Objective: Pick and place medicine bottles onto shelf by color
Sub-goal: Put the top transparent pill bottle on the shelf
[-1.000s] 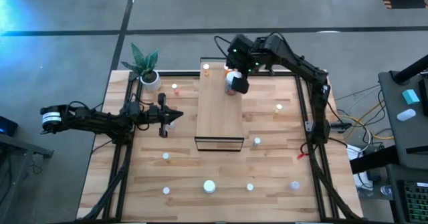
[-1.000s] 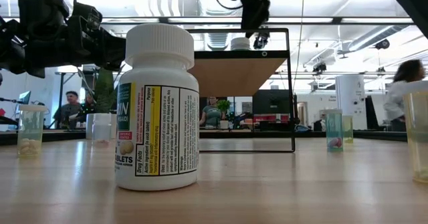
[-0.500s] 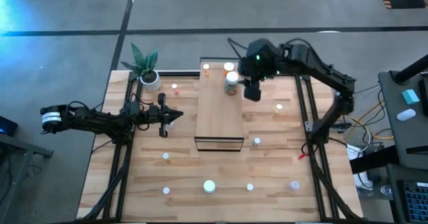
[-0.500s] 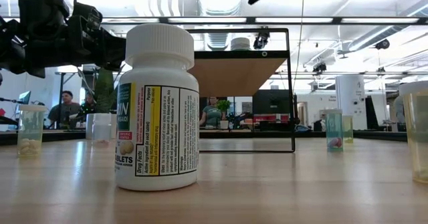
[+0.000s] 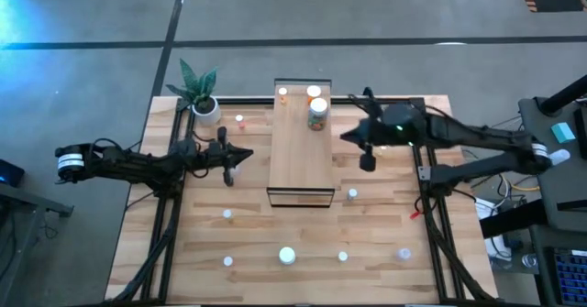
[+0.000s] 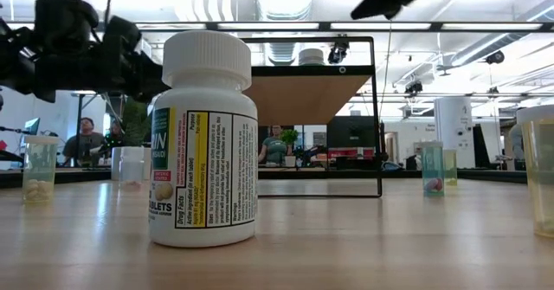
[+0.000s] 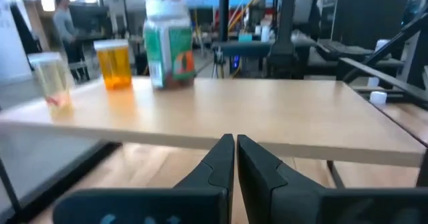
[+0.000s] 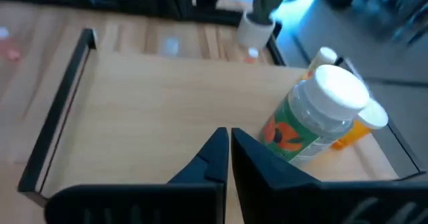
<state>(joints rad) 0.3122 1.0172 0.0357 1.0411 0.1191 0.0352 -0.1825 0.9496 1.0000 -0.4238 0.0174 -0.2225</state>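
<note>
The shelf (image 5: 298, 156) stands mid-table with a light wood top. At its far end stand a green-labelled jar (image 5: 318, 113), an orange bottle (image 5: 282, 93) and a white-capped bottle (image 5: 315, 92). My right gripper (image 5: 348, 136) hangs shut and empty just off the shelf's right side, pointing at it. In its wrist view the jar (image 8: 314, 120) stands beyond the shut fingers (image 8: 227, 144). My left gripper (image 5: 248, 154) is shut and empty left of the shelf, level with its top (image 7: 267, 114). Other medicine bottles stand loose on the table.
A white bottle (image 6: 205, 138) stands close to the low camera. Loose bottles dot the table's near half (image 5: 287, 255) (image 5: 352, 193) (image 5: 227, 213). A potted plant (image 5: 202, 101) stands at the far left corner. People show in the room behind.
My right gripper has drawn away from the green-labelled jar toward the table's right edge and turned to point at the shelf. The jar stays upright at the shelf's far end.
</note>
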